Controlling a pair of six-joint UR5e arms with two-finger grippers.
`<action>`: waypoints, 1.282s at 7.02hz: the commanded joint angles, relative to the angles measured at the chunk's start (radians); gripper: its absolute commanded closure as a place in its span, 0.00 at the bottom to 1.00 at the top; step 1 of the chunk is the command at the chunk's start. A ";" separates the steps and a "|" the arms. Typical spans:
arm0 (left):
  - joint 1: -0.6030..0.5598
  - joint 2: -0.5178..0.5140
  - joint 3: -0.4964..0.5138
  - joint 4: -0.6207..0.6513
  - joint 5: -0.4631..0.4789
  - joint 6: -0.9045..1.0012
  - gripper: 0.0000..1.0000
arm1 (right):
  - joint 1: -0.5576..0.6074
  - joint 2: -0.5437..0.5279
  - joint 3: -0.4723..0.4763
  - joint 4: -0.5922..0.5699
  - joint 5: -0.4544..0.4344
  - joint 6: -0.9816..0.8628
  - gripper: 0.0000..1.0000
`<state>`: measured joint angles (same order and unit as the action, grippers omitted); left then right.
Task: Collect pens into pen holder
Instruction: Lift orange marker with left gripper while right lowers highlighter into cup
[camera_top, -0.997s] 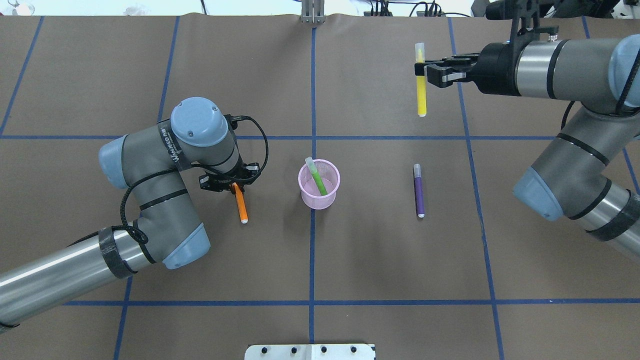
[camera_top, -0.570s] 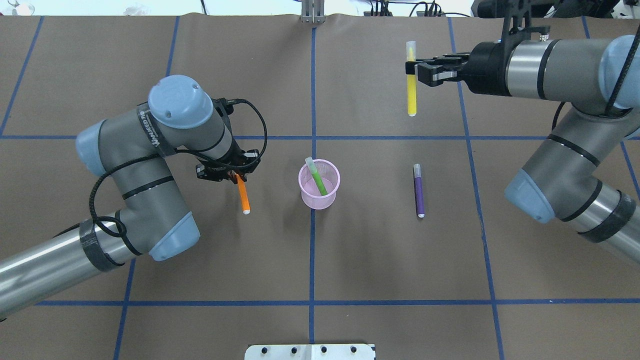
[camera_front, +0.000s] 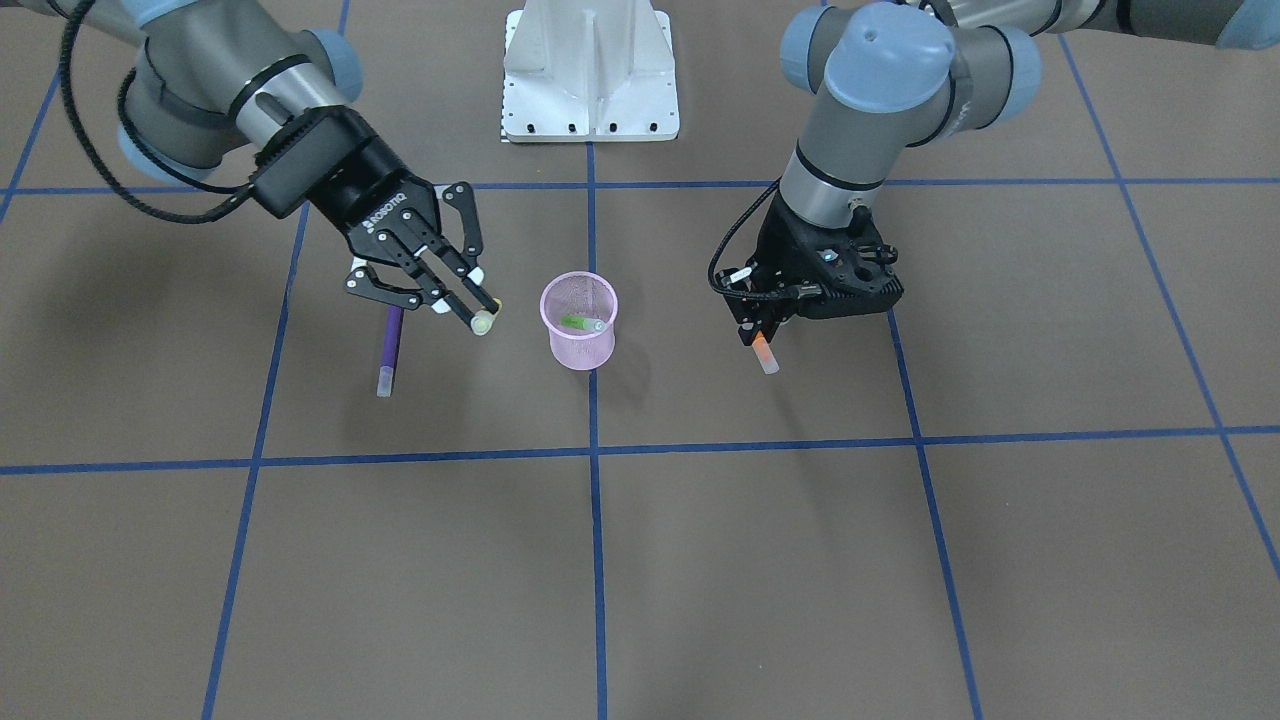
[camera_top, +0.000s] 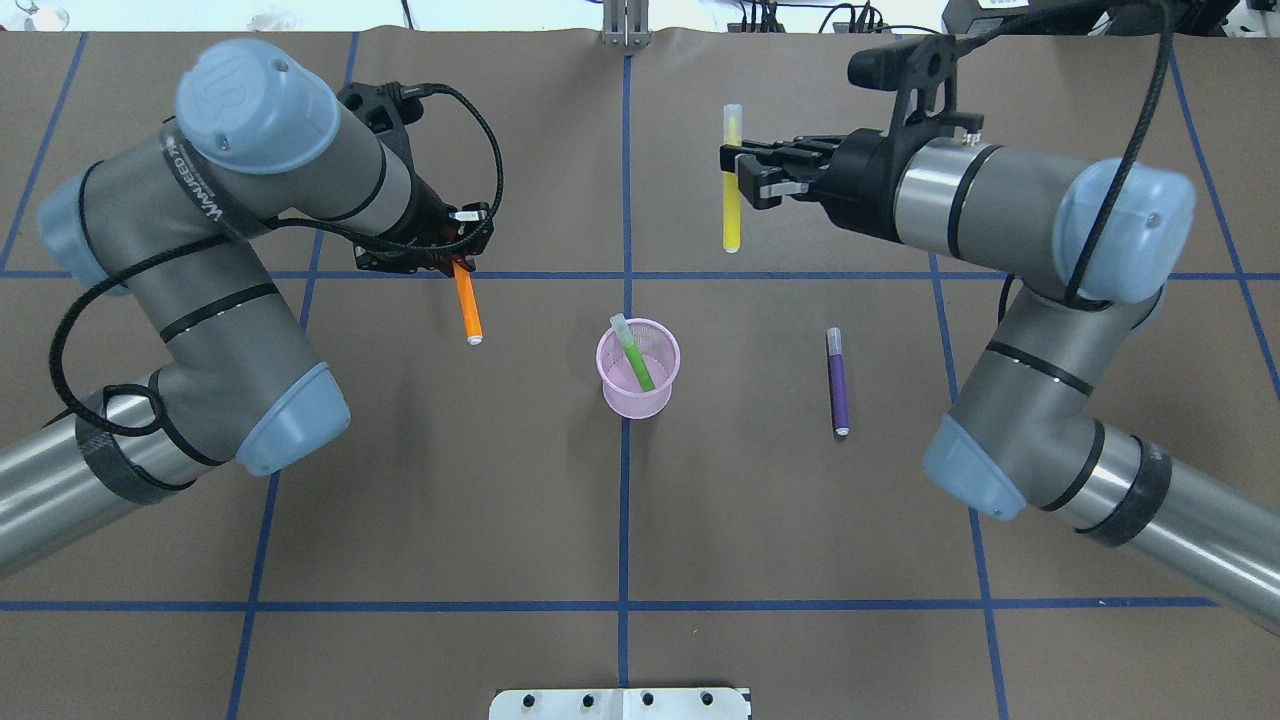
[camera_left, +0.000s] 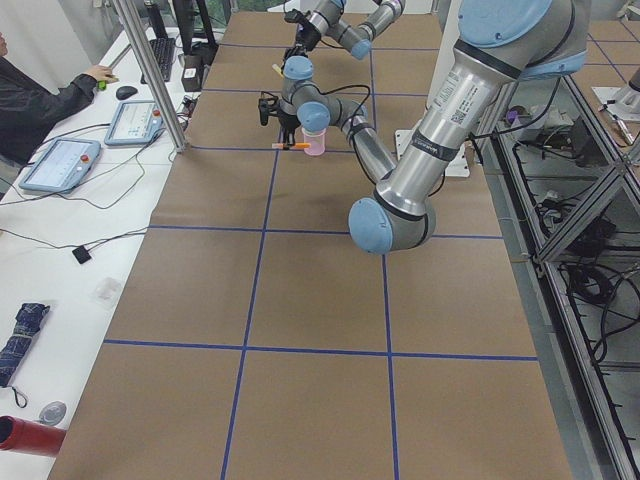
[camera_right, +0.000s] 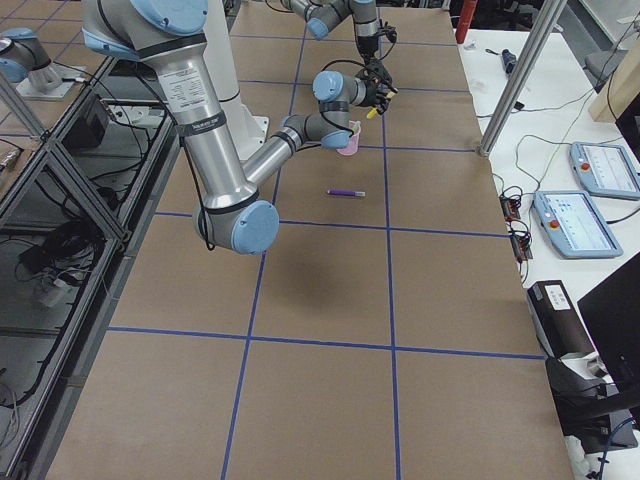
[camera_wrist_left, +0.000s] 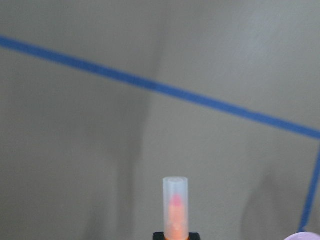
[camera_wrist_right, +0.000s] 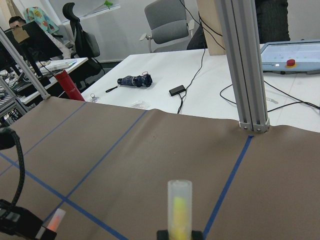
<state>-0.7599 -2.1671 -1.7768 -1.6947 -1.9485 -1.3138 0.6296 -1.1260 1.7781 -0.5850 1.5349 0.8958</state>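
A: Which of the 2 arms do we see displaced?
B: Both. The left gripper (camera_top: 452, 262) has lifted the orange pen (camera_top: 466, 310) higher above the table. The right gripper (camera_top: 738, 172) has swung the yellow pen (camera_top: 731, 215) inward, nearer the blue centre line (camera_top: 627, 150).

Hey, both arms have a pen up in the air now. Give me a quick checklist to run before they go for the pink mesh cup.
1. Left gripper shut on the orange marker pen: ok.
2. Right gripper shut on the yellow marker pen: ok.
3. Pink wire-mesh cup upright with room inside: ok; only the green marker pen leans in it.
4. A held pen above the cup's opening: not ok; both are off to the side of it.
5. Purple marker pen lying flat, apart from the cup: ok.
6. Whether both arms can reach the cup without meeting: cannot tell.
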 joint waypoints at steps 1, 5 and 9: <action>-0.030 0.003 -0.001 -0.002 0.002 0.016 1.00 | -0.117 0.041 -0.022 -0.006 -0.157 -0.015 1.00; -0.053 0.024 0.010 0.003 -0.003 0.070 1.00 | -0.188 0.069 -0.103 -0.004 -0.208 -0.081 1.00; -0.052 0.023 0.016 0.001 -0.003 0.070 1.00 | -0.220 0.052 -0.133 -0.001 -0.208 -0.084 1.00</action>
<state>-0.8127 -2.1443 -1.7624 -1.6923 -1.9512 -1.2448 0.4162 -1.0709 1.6599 -0.5872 1.3270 0.8133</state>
